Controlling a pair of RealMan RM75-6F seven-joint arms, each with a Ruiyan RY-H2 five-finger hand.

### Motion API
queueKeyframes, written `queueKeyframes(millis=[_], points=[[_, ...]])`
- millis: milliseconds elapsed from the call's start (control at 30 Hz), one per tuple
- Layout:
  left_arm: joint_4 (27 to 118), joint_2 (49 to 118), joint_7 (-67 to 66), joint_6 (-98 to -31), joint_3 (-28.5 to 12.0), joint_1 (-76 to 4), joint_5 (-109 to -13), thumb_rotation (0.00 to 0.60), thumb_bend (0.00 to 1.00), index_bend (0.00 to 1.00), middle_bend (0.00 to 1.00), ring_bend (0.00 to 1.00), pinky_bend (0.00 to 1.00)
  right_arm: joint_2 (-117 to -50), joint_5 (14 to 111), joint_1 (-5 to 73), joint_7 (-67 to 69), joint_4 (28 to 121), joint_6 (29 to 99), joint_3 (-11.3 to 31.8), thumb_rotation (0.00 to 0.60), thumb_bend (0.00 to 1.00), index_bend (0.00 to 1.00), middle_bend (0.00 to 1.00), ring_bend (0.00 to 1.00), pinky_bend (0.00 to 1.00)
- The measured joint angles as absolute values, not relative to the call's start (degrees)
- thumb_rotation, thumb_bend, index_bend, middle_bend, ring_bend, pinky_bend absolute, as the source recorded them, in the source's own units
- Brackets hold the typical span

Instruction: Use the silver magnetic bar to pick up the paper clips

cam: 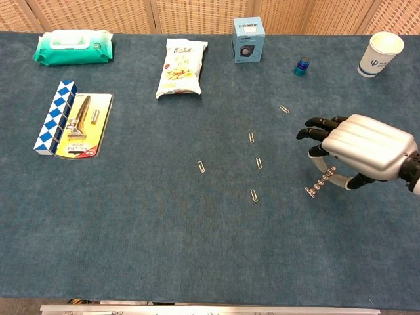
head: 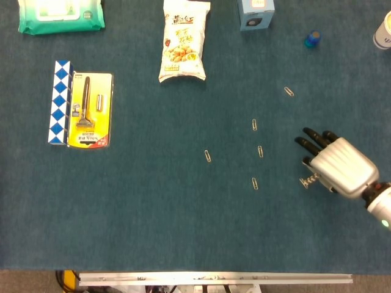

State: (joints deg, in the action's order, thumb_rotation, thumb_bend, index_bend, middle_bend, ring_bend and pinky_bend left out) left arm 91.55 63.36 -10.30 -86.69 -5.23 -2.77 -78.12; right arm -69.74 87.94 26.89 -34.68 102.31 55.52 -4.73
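bar (cam: pixel 321 183): nearly all of its beaded length shows — between the right hand's fingertips
grip: fingers on the bar show below the hand's shell in chest view
clips (head: pixel 255 183): too small to tell detail
cup (head: pixel 383 32): cut by the right edge in head view
wipes (head: pixel 59 15): top cut off — head view
left hand: outside both views
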Motion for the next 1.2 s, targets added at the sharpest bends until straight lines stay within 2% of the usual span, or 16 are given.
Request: queueKeyframes(millis=[567,1200], points=[[92.46,62.34,-8.67,-88.01,-5.53,-2.13,-78.50,0.600,0.18,0.50,0.52,0.57,0.73,-74.23,79.90,31.97,-36.75,100.35,51.67,0.90,0.600,0.30,0.60,0.18,0.09,0.27],[91.98,61.33,-5.60,-87.47,-6.08,-2.01,-77.77,0.600,0.18,0.50,0.52,0.57,0.73,-80.89,73.03,38.79,-37.84,95.68,48.46,4.66,0.600,0.30,0.60,0.18,0.09,0.27]])
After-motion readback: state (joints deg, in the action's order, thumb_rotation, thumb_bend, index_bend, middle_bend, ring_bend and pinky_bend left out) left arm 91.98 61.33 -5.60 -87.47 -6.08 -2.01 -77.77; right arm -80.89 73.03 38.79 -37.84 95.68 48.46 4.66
